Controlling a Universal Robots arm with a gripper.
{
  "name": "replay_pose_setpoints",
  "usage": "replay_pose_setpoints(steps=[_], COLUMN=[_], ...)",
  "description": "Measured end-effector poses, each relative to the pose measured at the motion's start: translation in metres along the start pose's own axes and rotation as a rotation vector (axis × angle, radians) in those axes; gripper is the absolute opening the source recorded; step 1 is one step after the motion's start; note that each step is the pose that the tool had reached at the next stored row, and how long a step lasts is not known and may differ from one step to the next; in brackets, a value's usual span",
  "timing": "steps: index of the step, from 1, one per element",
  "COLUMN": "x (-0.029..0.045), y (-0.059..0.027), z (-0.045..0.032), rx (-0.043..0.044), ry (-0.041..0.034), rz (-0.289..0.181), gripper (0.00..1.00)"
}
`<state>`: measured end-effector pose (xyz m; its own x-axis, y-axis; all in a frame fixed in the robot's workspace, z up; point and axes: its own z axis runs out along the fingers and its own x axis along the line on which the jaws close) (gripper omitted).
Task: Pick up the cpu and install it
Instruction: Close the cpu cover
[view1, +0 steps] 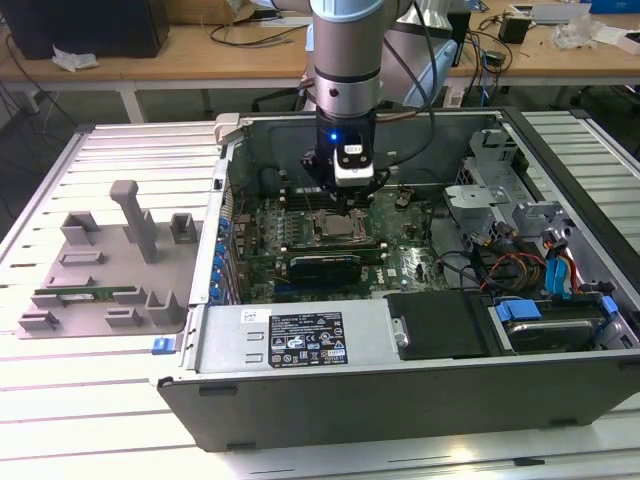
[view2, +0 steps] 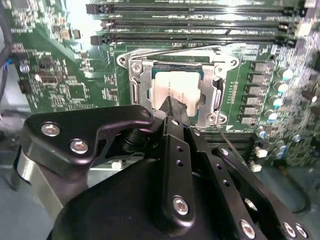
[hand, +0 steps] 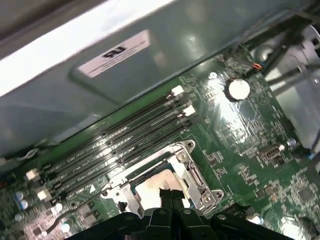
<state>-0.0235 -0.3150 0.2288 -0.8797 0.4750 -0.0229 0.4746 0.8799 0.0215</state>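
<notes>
A ribbed metal table (view1: 110, 400) carries an open computer case (view1: 400, 395) lying on its side, with wooden benches (view1: 200, 55) behind. At the exterior view's left, a grey fixture tray (view1: 150, 235) holds a green memory stick (view1: 85, 296). The arm reaches down into the case over the motherboard (view1: 415, 262). The gripper (view1: 347, 205) has its fingers drawn together with no gap showing, their tips meeting the top of the cpu (view2: 172, 82). In both wrist views the chip lies flat inside the metal-framed socket (view2: 137, 82) – silver face up, beside the rows of black memory slots (view2: 190, 22).
</notes>
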Motion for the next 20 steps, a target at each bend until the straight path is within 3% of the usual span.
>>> replay_pose_setpoints(steps=[4,10,12,20], x=[0.0000,0.0001,0.0001,0.0001], y=[0.0000,-0.0001,-0.0001,-0.0001], z=[0.0005,0.0026,0.0027,0.0054], rx=[-0.0020,-0.0061,-0.0067,-0.0071], ry=[0.0018,0.0058,0.0065,0.0066], rz=[-0.085,-0.270,-0.310,-0.312], gripper=[0.11,0.11,0.11,0.11])
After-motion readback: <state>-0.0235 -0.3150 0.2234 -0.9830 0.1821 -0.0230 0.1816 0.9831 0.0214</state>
